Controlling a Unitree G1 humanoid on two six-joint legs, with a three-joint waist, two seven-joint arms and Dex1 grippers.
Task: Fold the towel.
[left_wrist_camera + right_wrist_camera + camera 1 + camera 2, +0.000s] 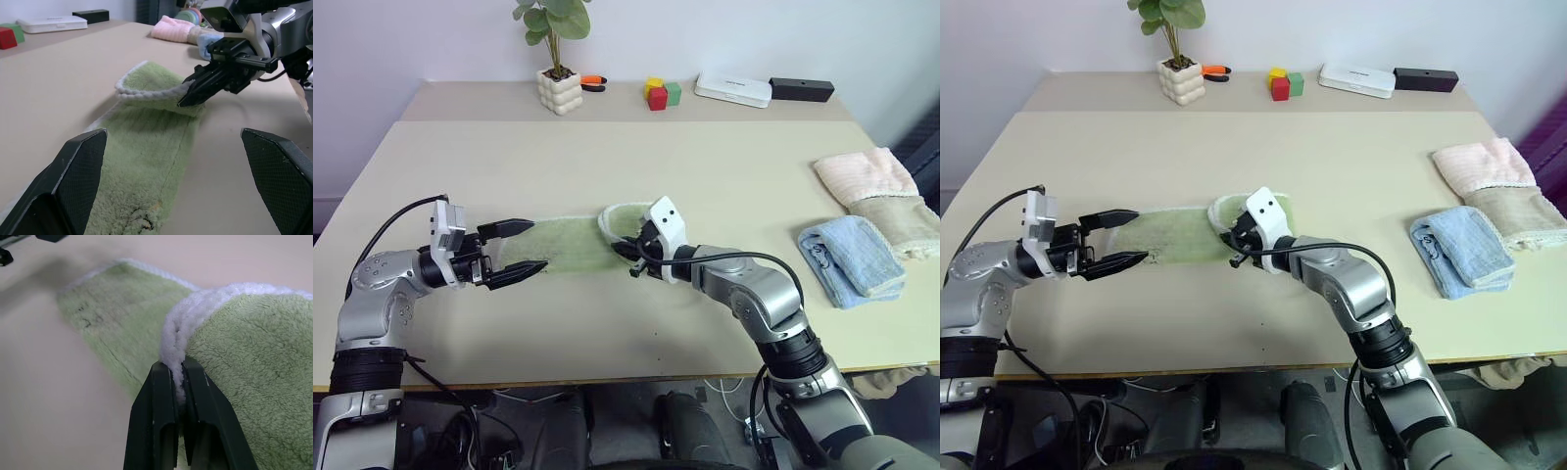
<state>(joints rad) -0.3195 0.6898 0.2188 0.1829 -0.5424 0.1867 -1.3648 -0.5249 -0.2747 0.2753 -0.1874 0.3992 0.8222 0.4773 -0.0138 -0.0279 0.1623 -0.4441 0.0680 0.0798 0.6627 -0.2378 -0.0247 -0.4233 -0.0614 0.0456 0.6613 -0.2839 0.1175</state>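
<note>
Right hand point(634, 257), reaching level toward the left from a bent arm, has its two black fingers pinched together on the thick whitish edging of the towel point(570, 243), lifting that end into a soft loop that curls back over the strip. Left hand point(521, 249), held level and pointing right at the towel's left end, has its wedge-shaped fingers spread wide apart with nothing between them; the finger pads point(80, 169) carry a fine cross-hatched texture. Between both hands the towel lies as a long, narrow band of fuzzy light green terry on the smooth beige table point(607, 333), near the front middle, with a small dark stitched mark at its left end.

Farther right, a light blue cloth point(850, 258) lies folded, with pale pink and cream towels point(879, 196) just beyond it. At the far edge stand a bumpy white pot with a leafy plant point(558, 90), coloured blocks point(660, 93), a flat white box point(732, 89) and a black box point(801, 89).
</note>
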